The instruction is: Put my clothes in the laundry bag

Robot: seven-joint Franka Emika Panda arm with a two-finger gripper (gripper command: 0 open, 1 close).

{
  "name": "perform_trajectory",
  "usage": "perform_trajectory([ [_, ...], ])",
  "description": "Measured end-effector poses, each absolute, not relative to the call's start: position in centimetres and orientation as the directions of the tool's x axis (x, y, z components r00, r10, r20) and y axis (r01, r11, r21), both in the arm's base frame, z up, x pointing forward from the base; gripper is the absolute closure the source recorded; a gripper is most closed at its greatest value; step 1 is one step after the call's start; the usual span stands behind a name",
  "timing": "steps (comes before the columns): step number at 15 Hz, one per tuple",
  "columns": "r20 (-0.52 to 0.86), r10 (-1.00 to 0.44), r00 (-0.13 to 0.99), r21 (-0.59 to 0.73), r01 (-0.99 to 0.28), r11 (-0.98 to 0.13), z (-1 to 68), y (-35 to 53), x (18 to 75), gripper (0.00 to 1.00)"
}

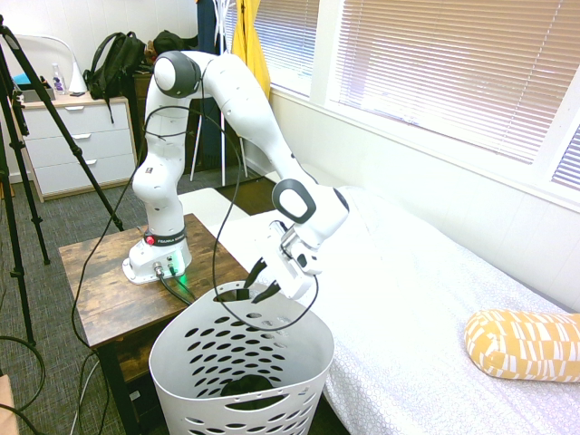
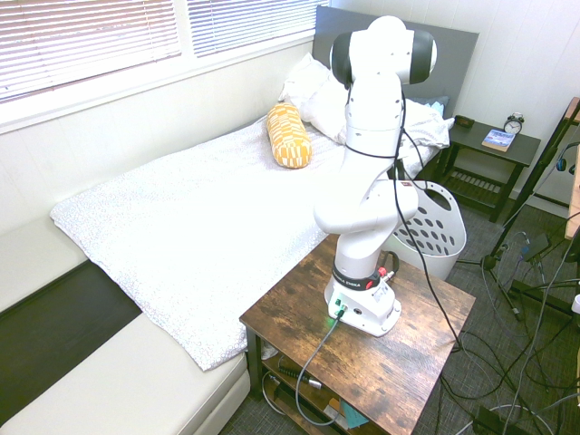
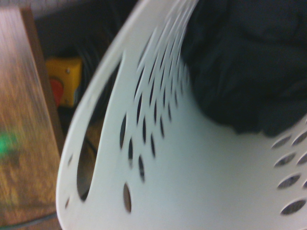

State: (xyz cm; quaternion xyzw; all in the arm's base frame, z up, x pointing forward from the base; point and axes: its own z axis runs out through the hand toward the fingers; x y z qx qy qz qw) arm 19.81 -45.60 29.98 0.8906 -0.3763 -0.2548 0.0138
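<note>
The laundry bag (image 1: 304, 358) is a tall white basket with oval holes, standing on the floor between the wooden table and the bed. The black clothes (image 1: 249, 388) lie inside at its bottom, showing through the holes. My gripper (image 1: 264, 282) hangs just over the basket's far rim, its dark fingers spread apart with nothing between them. In the wrist view, the basket's inner wall (image 3: 201, 163) fills the frame and the black clothes (image 3: 249, 62) sit deep inside. In the second exterior view, the basket (image 2: 439, 231) stands behind the arm and the gripper is hidden.
A wooden table (image 1: 100, 290) bears the arm beside the basket. The white-covered bed (image 1: 426, 308) runs along the window wall, with a yellow patterned pillow (image 1: 526, 343) on it. A yellow garment (image 1: 249, 41) hangs at the back. A dresser (image 1: 77, 145) stands far left.
</note>
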Motion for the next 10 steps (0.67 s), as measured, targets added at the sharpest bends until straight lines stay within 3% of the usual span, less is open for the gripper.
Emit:
perform_trajectory([
  [5,-0.208,-0.659,0.723,0.177,-0.635,-0.752,37.5,-39.2,31.2,0.0],
  [10,-0.009,-0.759,0.651,0.069,-0.757,-0.65,38.1,-27.7,44.1,0.0],
])
